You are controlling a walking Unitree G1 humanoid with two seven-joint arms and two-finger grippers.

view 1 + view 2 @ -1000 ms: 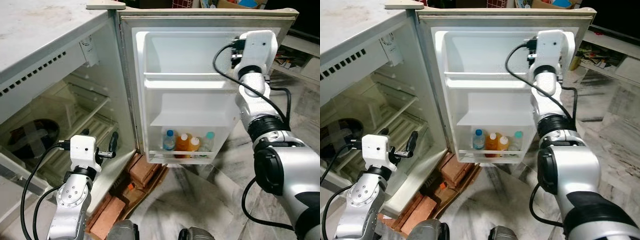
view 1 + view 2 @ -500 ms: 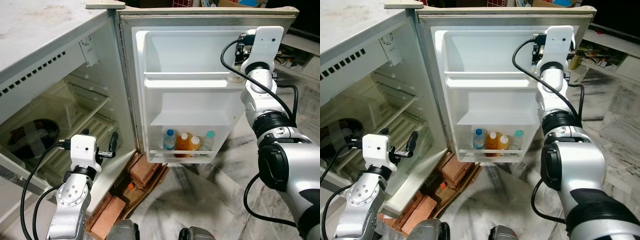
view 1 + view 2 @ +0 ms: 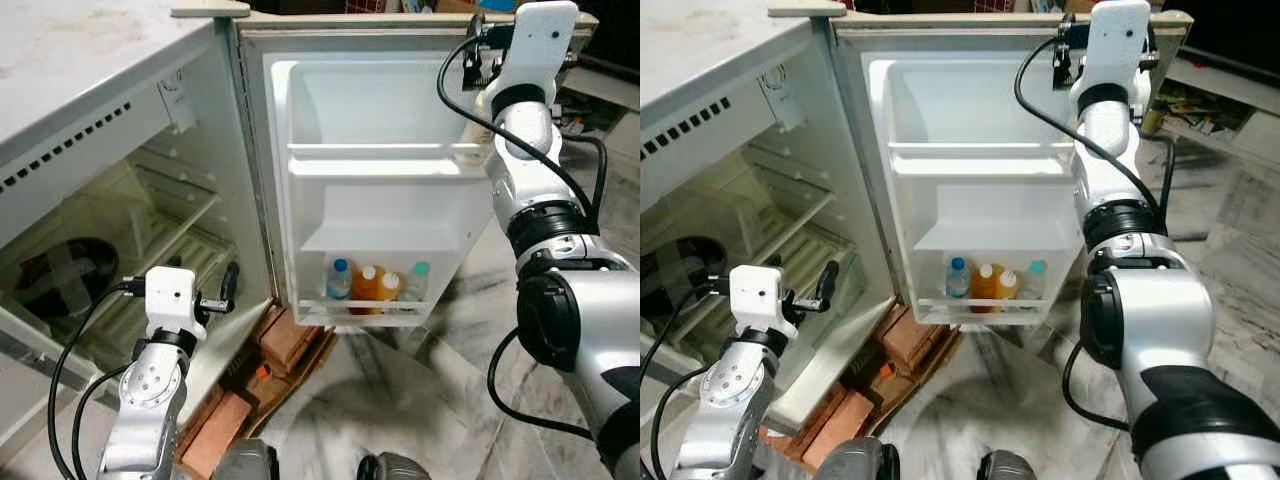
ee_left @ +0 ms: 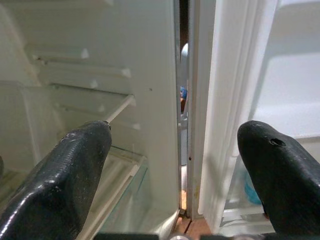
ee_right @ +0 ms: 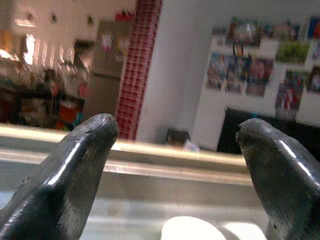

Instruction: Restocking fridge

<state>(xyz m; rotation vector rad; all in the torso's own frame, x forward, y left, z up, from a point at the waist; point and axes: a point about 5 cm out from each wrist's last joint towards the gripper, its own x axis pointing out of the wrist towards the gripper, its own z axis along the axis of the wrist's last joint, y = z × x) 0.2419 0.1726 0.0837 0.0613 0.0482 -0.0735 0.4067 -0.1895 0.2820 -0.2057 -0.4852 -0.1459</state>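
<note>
Black right gripper (image 5: 172, 150) raised to fridge door (image 3: 375, 200) top | apparently empty

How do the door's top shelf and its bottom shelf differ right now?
The top shelf holds one bottle, mostly hidden behind the right gripper; the bottom shelf carries four bottles, two clear with blue or teal caps and two orange. The top shelf sits level with the raised right gripper; the bottom shelf is near the floor, closer to the left gripper. Both are white door shelves.

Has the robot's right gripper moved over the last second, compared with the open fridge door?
Yes. The right gripper has risen from beside the fridge door's upper shelf to its top edge, fingers open.
</note>
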